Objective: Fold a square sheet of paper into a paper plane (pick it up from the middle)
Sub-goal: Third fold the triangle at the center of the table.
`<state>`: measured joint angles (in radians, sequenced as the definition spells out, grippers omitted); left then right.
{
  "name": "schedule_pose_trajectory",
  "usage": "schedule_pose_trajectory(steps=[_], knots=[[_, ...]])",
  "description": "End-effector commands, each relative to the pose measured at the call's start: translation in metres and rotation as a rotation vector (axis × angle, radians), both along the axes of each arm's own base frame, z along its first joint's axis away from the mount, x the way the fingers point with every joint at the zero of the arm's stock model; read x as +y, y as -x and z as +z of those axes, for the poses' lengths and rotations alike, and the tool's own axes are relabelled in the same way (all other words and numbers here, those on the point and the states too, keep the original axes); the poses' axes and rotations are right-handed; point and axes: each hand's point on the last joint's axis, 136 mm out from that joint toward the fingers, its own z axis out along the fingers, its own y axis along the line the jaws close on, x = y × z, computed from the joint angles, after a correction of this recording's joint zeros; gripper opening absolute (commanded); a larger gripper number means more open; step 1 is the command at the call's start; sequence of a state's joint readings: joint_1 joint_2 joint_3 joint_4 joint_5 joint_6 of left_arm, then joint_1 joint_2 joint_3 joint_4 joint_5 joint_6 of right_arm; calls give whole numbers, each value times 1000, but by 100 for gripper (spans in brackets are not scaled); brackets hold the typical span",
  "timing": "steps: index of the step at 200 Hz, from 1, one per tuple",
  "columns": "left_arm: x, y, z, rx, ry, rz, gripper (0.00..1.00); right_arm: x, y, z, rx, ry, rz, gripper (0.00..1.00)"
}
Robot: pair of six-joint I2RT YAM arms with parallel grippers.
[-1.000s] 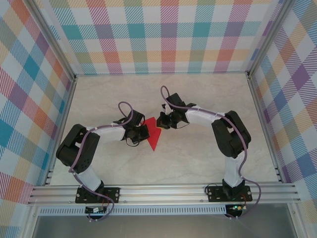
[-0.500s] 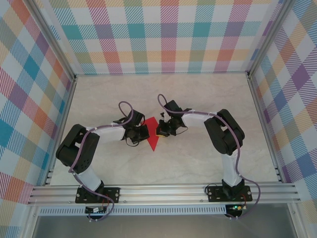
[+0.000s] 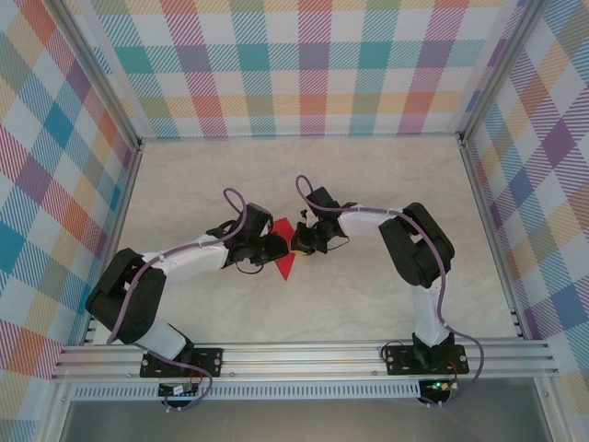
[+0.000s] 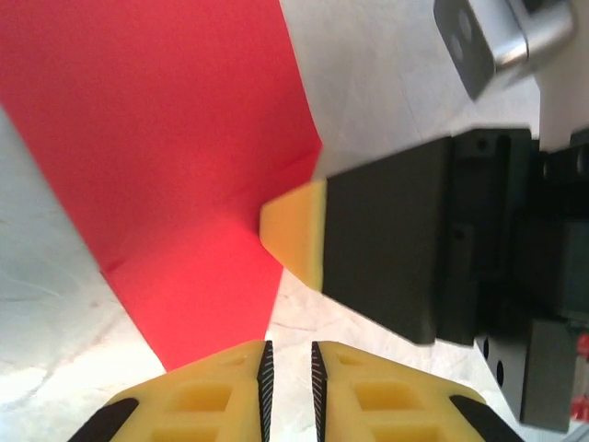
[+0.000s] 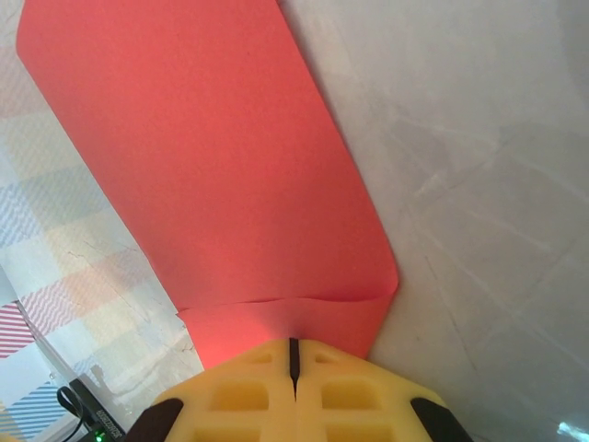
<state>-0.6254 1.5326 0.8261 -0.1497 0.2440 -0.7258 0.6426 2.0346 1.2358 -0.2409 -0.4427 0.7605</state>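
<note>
- The right claw (image 5: 293, 354) is closed tight on the edge of the square sheet of paper (image 5: 212, 157). Its yellow pads meet with no gap, and the red paper bulges into a small ripple just ahead of them.
- The left claw (image 4: 289, 357) stands narrow, with a thin slit between its pads. Bare marble shows through the slit, so it holds nothing. The sheet's near point lies just beside its left pad.
- In the left wrist view, one yellow fingertip (image 4: 296, 230) of the right claw bites the sheet at a corner on its right edge, where a faint crease runs inward.
- From above, the sheet is a red pointed shape between the two claws. Its tip aims at the near edge and it looks mostly flat on the worktop (image 3: 368, 295).
- The step looks like a fold led by the left claw.
- To do it well, I would anchor the sheet first. The right claw could keep its grip and stay still, so that the paper cannot slide.
- I would then carry the free edge over in a low arc and line up the edges before flattening.
- The main risk is that the ripple at the grip sets as a stray crease, so the paper should be kept lightly taut.
- The sheet sits in no tray or box. It rests directly on the worktop.
</note>
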Motion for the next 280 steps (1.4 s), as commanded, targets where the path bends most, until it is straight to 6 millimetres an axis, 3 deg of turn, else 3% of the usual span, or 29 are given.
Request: schedule_pose_trajectory(steps=[1,44,115,161,219,280], knots=[[-17,19,-14,56,22,-51,20,-14,7,-20,50,87,-56,3],[-25,29,-35,102,-8,-79,15,-15,8,-25,82,98,-93,3],[3,41,-67,169,-165,-41,11,-19,9,-31,97,120,-104,3],[21,44,-71,172,-241,-15,8,-20,8,-29,87,124,-97,3],[25,60,-73,202,-203,-10,6,-9,-7,2,-15,69,-55,3],[30,83,-78,251,-151,-15,6,-13,-6,-10,4,102,-57,3]])
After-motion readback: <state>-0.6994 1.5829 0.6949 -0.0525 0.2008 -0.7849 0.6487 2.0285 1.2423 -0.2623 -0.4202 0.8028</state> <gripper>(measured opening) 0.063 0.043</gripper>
